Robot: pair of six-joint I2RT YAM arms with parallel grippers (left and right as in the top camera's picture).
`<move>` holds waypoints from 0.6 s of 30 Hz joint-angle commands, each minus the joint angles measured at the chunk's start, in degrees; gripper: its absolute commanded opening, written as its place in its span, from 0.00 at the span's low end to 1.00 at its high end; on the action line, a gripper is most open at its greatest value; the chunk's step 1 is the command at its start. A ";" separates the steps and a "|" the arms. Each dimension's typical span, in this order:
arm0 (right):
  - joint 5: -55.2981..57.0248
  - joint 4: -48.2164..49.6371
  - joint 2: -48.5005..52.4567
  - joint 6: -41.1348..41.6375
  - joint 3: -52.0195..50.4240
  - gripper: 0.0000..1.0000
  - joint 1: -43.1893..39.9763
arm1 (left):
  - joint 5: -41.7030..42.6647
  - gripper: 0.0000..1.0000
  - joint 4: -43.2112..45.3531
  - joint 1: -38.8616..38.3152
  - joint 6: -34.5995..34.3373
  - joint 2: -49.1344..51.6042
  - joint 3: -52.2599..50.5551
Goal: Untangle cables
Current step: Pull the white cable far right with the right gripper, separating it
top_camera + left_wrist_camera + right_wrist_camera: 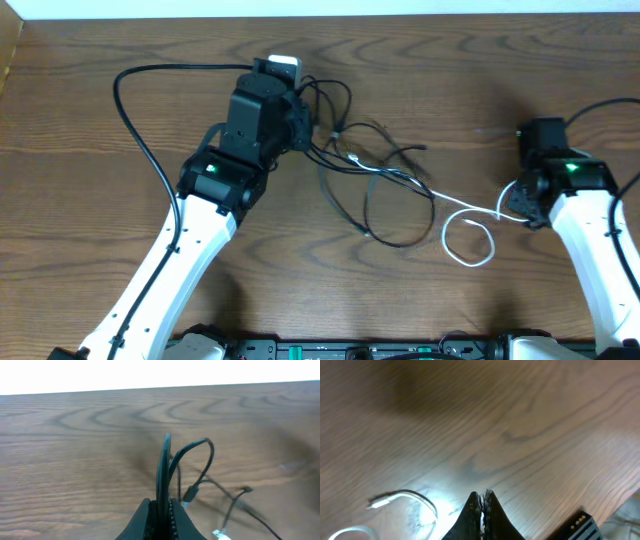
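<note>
— What is under you?

— A brown table (70,200), smooth, with wavy wood grain running across it. Take the black tangle (372,172) at its middle as the mark.

— What sits left of that?

— My left claw (303,125), black and blocky, touching the tangle's upper left edge. From the left wrist, its fingers are pressed together and a thin, round black cord arches up out of them, so that claw is pinching part of the tangle.

— How many black cords?

— They cross too often to count. I can count two dark ends on the wood just past that claw: a blocky plug (190,494) and a smaller plug (246,490), both on thin, limp leads.

— And right of the tangle?

— One white cord (466,238), thin and glossy. It leaves the tangle's right side, curls into a single loop flat on the table and runs up to my right claw (512,205), well to the right of the tangle. Those fingers are pressed together too. The white cord is caught between them.
</note>
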 commanded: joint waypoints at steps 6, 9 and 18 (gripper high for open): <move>1.05 1.44 -0.81 0.07 0.00 0.01 -7.50 | -2.82 0.08 0.39 10.14 0.85 -1.81 0.07; -0.55 2.45 -0.81 -0.46 0.02 0.01 -10.82 | -2.80 0.08 0.70 14.95 -0.44 -2.75 0.07; -7.58 5.51 -0.81 -3.65 0.02 0.01 -20.24 | 4.61 0.08 1.77 26.80 -3.23 -3.32 0.07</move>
